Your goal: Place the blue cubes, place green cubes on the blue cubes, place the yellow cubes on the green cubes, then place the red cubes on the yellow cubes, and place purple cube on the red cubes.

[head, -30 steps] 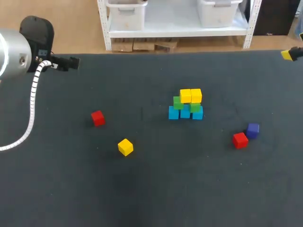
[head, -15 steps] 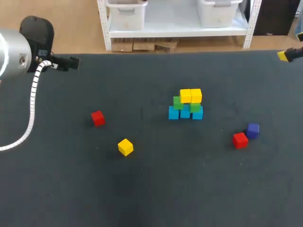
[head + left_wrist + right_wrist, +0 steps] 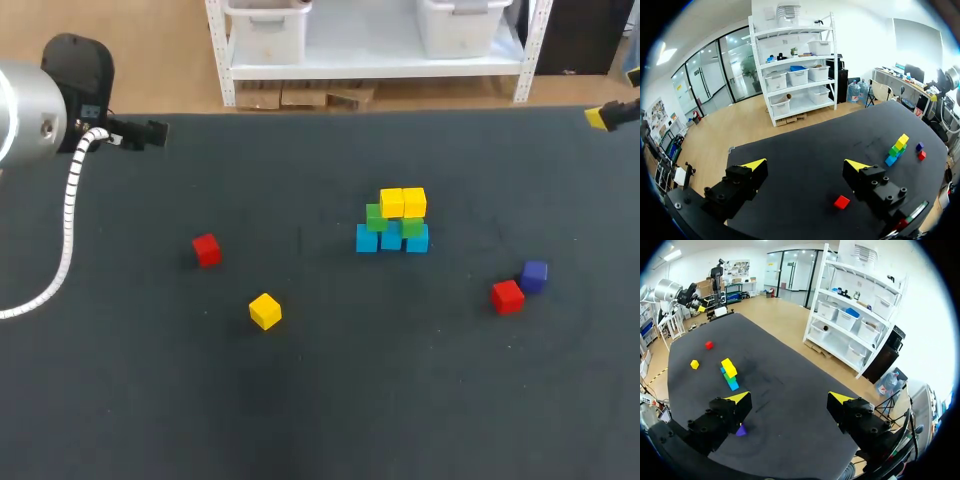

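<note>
Stack [image 3: 392, 222] of small solid blue, green and yellow cubes stands mid-way across the dark matte table [image 3: 300, 400]. It has a blue row at the base, green above that and two yellow on top.

Left of the stack:
- loose yellow cube [image 3: 265, 311], small, nearer the robot, turned off-square to the stack
- left red cube [image 3: 207, 250], further out

Right of the stack:
- right red cube [image 3: 507, 296]
- small purple cube [image 3: 534, 275], just beside it, maybe touching

Left gripper [image 3: 805, 165] has its fingers spread wide with nothing between them. It is well apart from the stack, off at the far left. The left red cube lies ahead of it, closer than the stack.

Right gripper [image 3: 789, 398] is likewise spread and empty, well apart at the far right. The purple cube is nearest to it, with the stack beyond.

Judgement: the key relation is side. The loose yellow cube and left red cube fall to the left arm, the right red cube and purple cube to the right arm. The cubes have no long axis, so only the yaw of the fingers matters.
</note>
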Controlling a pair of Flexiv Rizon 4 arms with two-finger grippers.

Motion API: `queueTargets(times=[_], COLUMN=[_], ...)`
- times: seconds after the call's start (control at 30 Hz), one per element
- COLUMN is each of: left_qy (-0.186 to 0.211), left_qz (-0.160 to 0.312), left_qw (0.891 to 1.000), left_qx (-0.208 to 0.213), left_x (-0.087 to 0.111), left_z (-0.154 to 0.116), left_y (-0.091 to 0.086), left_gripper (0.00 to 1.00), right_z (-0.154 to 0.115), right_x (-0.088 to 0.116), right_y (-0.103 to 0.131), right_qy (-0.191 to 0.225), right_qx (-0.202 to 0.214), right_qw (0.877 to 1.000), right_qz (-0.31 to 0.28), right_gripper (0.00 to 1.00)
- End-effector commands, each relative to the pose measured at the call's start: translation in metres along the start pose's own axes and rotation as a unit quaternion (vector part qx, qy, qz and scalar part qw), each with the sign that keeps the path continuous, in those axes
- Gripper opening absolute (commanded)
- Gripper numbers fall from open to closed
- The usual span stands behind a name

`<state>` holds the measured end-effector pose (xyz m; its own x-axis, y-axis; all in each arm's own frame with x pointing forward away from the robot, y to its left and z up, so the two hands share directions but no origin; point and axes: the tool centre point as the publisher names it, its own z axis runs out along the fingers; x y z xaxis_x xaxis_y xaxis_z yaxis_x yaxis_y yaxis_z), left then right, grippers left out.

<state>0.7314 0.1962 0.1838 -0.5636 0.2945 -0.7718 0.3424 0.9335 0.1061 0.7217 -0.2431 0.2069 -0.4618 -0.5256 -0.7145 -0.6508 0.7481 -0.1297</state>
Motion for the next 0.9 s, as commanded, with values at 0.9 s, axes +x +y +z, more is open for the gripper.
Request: queueTargets(times=[0.9], left_qy=[0.219], left_qz=[0.208], left_qw=[0.952], left_qx=[0.060], left_x=[0.073], left_z=[-0.005], left_y=[-0.149], left_gripper=[1.00], right_z=[-0.002], right_x=[0.001], right_y=[0.004], right_qy=[0.001], right_qx=[0.028], right_qw=[1.000], right_qz=[0.001], right_gripper=[1.00])
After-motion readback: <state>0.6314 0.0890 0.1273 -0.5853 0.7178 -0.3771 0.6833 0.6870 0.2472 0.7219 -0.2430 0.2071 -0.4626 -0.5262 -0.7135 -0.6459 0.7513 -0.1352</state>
